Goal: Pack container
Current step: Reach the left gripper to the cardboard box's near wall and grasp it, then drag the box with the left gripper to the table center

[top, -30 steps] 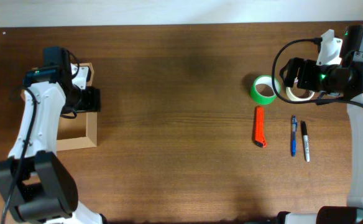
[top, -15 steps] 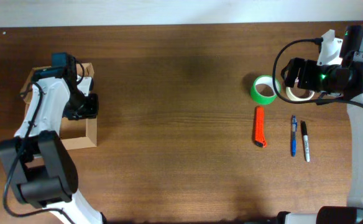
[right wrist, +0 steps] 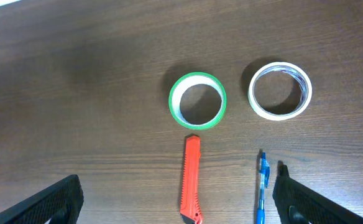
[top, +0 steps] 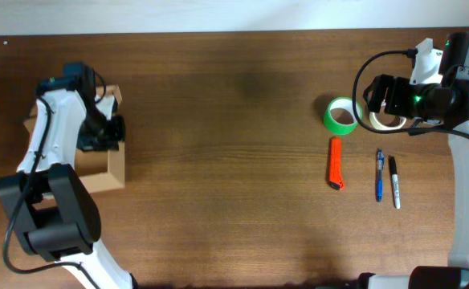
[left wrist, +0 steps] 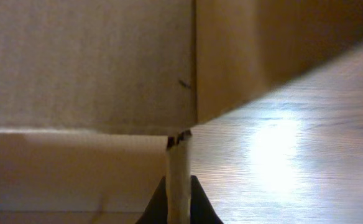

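The container (top: pixel 119 168) is an open tan cardboard box at the table's left edge. My left gripper (top: pixel 115 132) is at its right wall. In the left wrist view the gripper (left wrist: pixel 178 208) is shut on the thin upright edge of that wall (left wrist: pixel 178 165), with the box's inner faces (left wrist: pixel 88 62) on the left and bare table on the right. My right gripper (top: pixel 373 100) hangs open over the table's right side. In its wrist view the wide-apart fingers (right wrist: pixel 54 202) frame a green tape roll (right wrist: pixel 197 100), a white tape roll (right wrist: pixel 280 90), an orange cutter (right wrist: pixel 192 180) and a blue pen (right wrist: pixel 261 190).
From overhead, the green roll (top: pixel 340 116) and white roll (top: pixel 387 120) lie side by side. Below them are the orange cutter (top: pixel 336 163), blue pen (top: pixel 379 175) and a black marker (top: pixel 394 181). Bare wooden table (top: pixel 226 152) separates them from the box.
My left gripper has closed onto the container's right wall, and its arm has shifted slightly. The right arm and the items under it have not moved.
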You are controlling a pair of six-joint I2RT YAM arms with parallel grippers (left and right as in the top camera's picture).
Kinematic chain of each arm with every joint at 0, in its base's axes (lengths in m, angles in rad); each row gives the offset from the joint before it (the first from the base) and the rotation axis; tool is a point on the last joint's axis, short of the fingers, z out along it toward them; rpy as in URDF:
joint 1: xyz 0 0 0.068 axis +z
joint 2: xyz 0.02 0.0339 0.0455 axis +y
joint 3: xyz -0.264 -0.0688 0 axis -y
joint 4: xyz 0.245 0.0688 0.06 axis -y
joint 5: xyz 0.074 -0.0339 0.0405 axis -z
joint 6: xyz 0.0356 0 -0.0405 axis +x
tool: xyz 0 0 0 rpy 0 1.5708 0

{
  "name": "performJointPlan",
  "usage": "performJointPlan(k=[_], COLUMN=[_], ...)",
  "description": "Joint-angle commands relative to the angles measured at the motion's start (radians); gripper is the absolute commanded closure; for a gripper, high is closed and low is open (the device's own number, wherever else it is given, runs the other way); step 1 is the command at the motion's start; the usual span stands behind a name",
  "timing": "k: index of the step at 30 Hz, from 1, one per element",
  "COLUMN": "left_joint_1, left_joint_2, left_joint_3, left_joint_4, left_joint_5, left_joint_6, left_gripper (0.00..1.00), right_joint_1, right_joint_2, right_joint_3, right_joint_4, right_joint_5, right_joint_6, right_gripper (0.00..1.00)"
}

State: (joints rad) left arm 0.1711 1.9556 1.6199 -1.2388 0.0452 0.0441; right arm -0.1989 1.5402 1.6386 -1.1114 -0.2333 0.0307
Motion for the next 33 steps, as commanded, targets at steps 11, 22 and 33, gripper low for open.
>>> performJointPlan(k=[11,22,33], left_joint_1=[-0.274,-0.634,-0.860], left_joint_2=[0.003,0.037,0.244], left_joint_3=[0.645,0.745,0.745], left_joint_4=[-0.167,-0.120,-0.146], left_joint_5=[0.049,0.048,0.014], left_joint_6=[-0.166,-0.368,-0.437], left_gripper=[0.98,0.99,0.99], right_joint_1=[-0.005,-0.005,-0.005], right_joint_2=[0.005,0.005,0.005], right_joint_3=[0.020,0.020,0.021], right_joint_4=[-0.001,-0.015,-0.076], right_joint_5=[0.009,0.009,0.008], right_joint_6=[0.011,0.012,0.034], right_gripper=[0.01,0.01,0.01])
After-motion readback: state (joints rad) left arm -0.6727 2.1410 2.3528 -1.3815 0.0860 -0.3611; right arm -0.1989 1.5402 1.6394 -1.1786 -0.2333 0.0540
